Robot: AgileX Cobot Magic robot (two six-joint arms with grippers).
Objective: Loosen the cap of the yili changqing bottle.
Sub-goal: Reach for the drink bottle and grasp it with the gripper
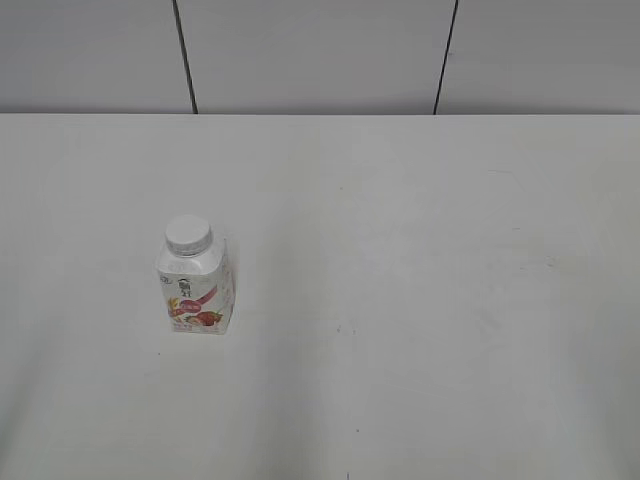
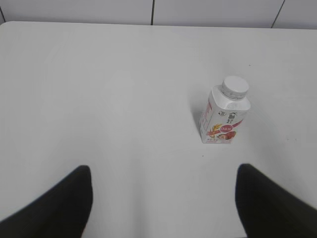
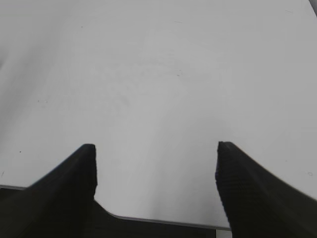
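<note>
The yili changqing bottle (image 1: 195,290) stands upright on the white table, left of centre in the exterior view. It is white and squarish with a pink-red strawberry label. Its white ribbed cap (image 1: 188,235) sits on the neck. In the left wrist view the bottle (image 2: 224,118) and cap (image 2: 235,87) stand ahead and to the right of my left gripper (image 2: 163,171), which is open and empty, well short of the bottle. My right gripper (image 3: 156,146) is open and empty above bare table near the front edge. Neither gripper shows in the exterior view.
The white table (image 1: 420,300) runs back to a grey panelled wall (image 1: 320,50) with dark seams. The table's front edge (image 3: 163,220) shows under my right gripper.
</note>
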